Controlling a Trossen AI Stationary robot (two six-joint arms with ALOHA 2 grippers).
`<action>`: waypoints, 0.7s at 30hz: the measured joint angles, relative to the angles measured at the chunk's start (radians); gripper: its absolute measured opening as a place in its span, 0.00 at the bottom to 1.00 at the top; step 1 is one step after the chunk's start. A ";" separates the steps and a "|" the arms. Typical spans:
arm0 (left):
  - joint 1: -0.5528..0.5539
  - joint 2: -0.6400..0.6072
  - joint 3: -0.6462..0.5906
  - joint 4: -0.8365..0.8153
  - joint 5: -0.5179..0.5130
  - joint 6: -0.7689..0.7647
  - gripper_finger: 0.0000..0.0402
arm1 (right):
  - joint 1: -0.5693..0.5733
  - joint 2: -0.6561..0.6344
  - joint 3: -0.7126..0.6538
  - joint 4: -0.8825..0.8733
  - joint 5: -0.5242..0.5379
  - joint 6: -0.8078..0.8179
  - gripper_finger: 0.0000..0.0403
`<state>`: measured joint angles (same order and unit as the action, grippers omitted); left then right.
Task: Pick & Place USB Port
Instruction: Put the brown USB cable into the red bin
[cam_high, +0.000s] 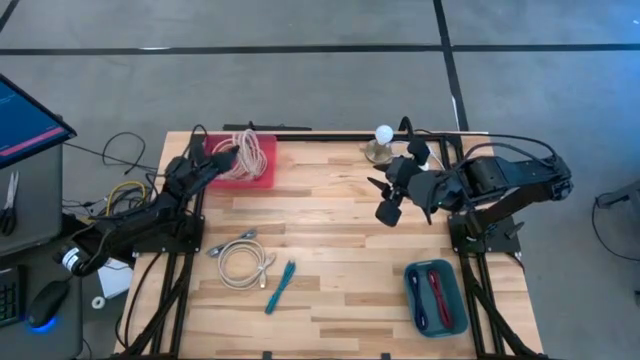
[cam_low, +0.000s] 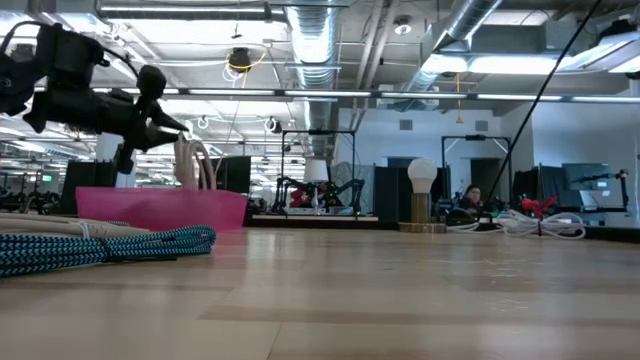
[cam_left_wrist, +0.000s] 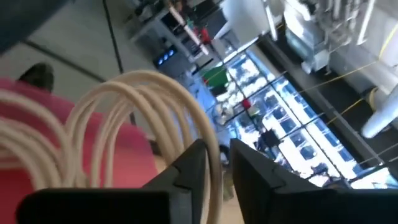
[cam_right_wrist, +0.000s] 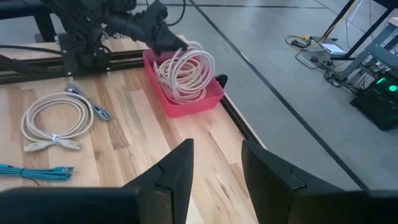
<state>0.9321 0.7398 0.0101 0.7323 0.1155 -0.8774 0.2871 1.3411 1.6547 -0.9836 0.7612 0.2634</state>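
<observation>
A cream cable coil (cam_high: 248, 152) stands upright in the pink tray (cam_high: 268, 172) at the table's far left. My left gripper (cam_high: 222, 160) is at the coil's top, slightly open around a strand of it; the low view shows the gripper (cam_low: 172, 126) above the loops (cam_low: 195, 160) and the tray (cam_low: 160, 210). My right gripper (cam_high: 383, 198) hovers open over the table's middle right, touching nothing. Its wrist view shows its open fingers (cam_right_wrist: 217, 168), with the tray (cam_right_wrist: 196, 104) and coil (cam_right_wrist: 186, 74) farther off. My left gripper's two fingers stand slightly apart at the top of the cream coil's loops (cam_left_wrist: 214, 140), with a strand loose between them. It comes from the table's left, slanting down. The coil stands upright below the fingers with its lower part in the pink tray (cam_left_wrist: 134, 146).
A white coiled cable (cam_high: 243, 262) and a teal cable (cam_high: 280, 285) lie on the near left of the table. A blue tray (cam_high: 455, 300) with red and black cables sits near right. A small lamp (cam_high: 383, 140) stands at the far edge. Bare wood lies mid-table.
</observation>
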 joint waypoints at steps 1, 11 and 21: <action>0.000 0.000 0.000 0.014 -0.003 -0.005 0.20 | 0.000 0.000 0.000 0.000 0.000 0.000 0.32; -0.001 0.000 0.000 0.047 0.012 -0.046 0.43 | 0.000 0.000 0.000 0.000 0.000 0.000 0.32; -0.001 -0.001 0.000 0.047 0.036 0.010 0.52 | 0.000 0.000 0.000 -0.002 0.000 0.016 0.31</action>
<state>0.9310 0.7391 0.0101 0.7795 0.1518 -0.8679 0.2867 1.3407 1.6547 -0.9858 0.7612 0.2790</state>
